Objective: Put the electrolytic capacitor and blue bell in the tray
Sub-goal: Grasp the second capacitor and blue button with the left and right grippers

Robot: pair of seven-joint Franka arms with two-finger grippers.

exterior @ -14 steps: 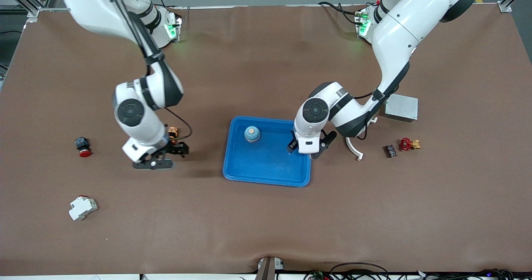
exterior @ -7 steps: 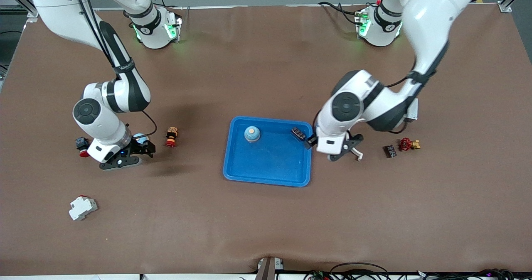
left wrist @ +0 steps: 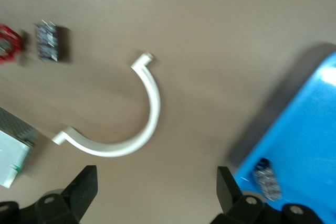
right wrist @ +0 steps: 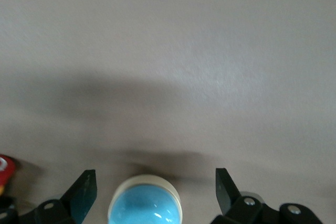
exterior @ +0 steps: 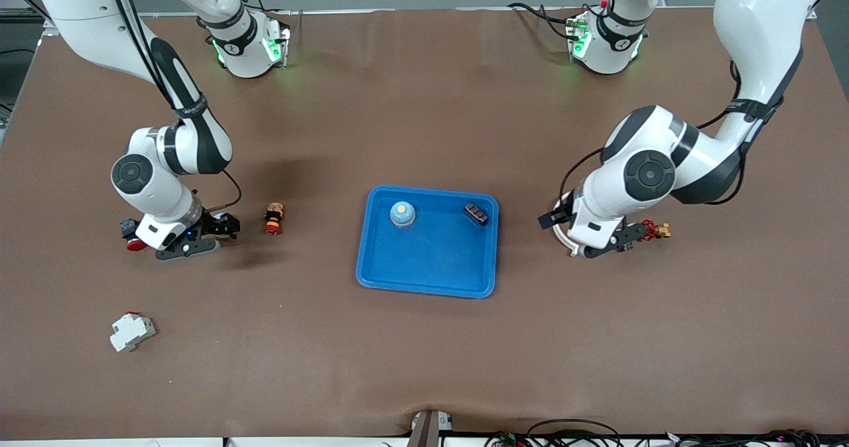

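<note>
The bright blue tray [exterior: 424, 274] lies mid-table. In it stand a blue bell with a tan knob [exterior: 402, 213] and a small dark capacitor [exterior: 476, 213], which also shows in the left wrist view [left wrist: 265, 179] in the tray's corner [left wrist: 310, 129]. My left gripper [exterior: 589, 231] is open and empty over a white curved piece [left wrist: 149, 124], beside the tray toward the left arm's end; in its own view it [left wrist: 156, 192] holds nothing. My right gripper [exterior: 199, 231] is open, its fingers either side of a light blue dome with a cream rim [right wrist: 146, 205], apart from it.
A black and red button [exterior: 130, 233] sits beside the right gripper. An orange and red part [exterior: 272, 218] and a white breaker [exterior: 131, 331] lie at the right arm's end. A red and yellow valve [exterior: 655, 229], a dark chip [left wrist: 48, 40] and a grey box [left wrist: 13, 153] lie near the left gripper.
My left gripper has left the tray and moved toward the left arm's end, leaving the dark capacitor in the tray. My right gripper moved toward the right arm's end, over the light blue dome.
</note>
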